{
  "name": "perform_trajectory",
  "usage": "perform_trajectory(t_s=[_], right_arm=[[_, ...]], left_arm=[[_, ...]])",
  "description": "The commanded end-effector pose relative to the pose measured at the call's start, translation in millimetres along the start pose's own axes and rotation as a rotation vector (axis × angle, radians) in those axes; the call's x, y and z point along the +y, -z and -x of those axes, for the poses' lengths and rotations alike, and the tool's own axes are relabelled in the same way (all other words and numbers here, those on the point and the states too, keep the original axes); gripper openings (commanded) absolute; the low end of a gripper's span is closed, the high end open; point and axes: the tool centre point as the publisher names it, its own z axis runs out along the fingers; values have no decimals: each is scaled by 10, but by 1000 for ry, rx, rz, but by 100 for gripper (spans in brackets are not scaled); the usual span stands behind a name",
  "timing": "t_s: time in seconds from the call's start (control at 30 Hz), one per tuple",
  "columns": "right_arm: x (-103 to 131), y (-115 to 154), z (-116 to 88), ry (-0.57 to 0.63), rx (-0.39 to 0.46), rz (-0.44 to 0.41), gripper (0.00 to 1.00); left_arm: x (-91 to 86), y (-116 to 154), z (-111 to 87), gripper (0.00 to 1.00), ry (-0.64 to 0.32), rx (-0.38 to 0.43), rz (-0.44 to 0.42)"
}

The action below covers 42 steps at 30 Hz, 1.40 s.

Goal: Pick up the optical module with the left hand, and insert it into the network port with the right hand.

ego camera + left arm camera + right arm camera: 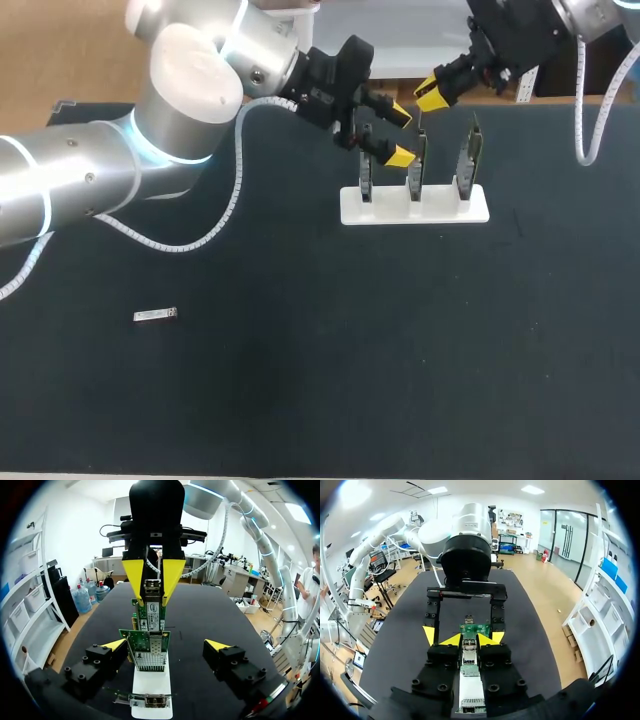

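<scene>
Module (155, 315), seemingly, far from left gripper (400, 136)

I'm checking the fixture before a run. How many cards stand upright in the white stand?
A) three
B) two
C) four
A: the head view shows three cards upright in a row, side by side in the stand.

Left end effector (400, 135) gapes wide; right end effector (432, 95) is pinched narrow.
</scene>
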Motion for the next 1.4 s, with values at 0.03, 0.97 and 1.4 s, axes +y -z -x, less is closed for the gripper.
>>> perform_trajectory(t_s=[0.03,0.97,1.4], right_arm=[[23,0,-8,-2,-1,-8,0],[9,-57,-63,-14,18,0,0],[-6,-85,-111,-26,24,8,0]], left_arm=[[14,-1,8,100,2,5,-3],[14,-1,8,100,2,5,-3],[14,-1,8,100,2,5,-3]])
